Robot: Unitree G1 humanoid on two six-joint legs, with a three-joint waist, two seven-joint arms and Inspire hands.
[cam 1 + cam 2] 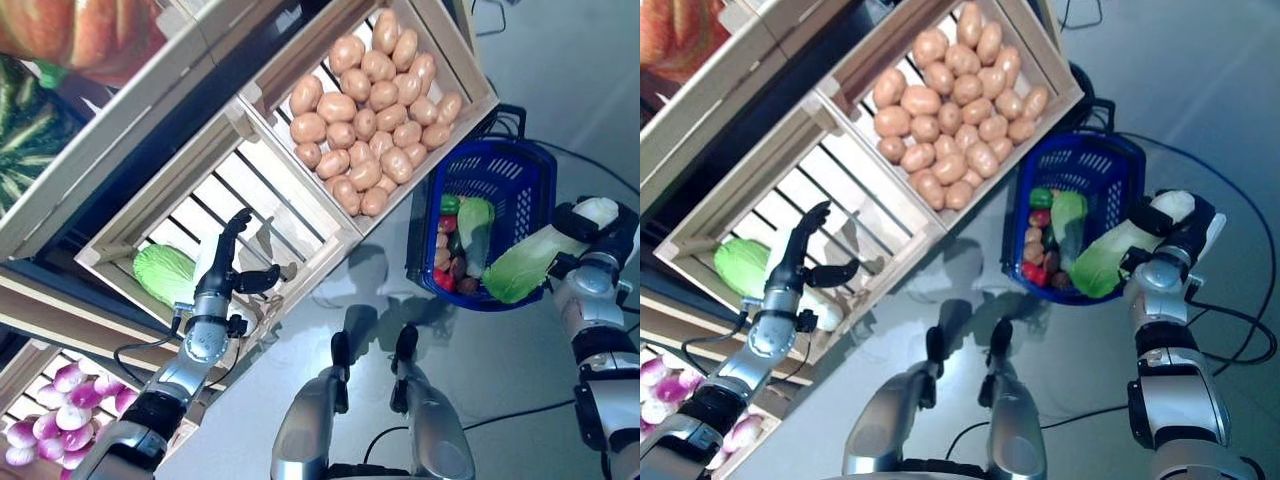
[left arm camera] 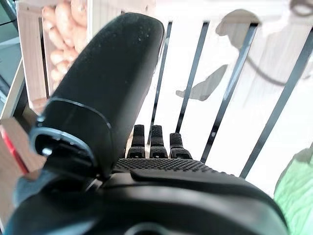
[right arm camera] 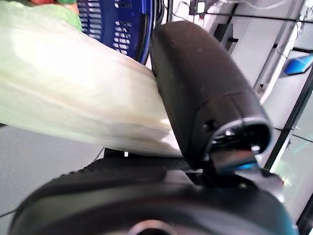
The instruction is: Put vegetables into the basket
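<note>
Green cabbage (image 1: 530,262), clasped in the right hand (image 1: 600,232), overhangs the basket (image 1: 533,170) rim at 4 o'clock, likely for dropping in, while the left hand (image 1: 228,268) hovers slack-fingered over a crate (image 1: 262,205).

Crates (image 1: 300,215): pale slatted wood, matt. Basket (image 1: 520,185): blue perforated plastic. Cabbage (image 1: 530,262): leafy, waxy. Right hand (image 3: 210,98): black, finely textured matt plastic.
</note>
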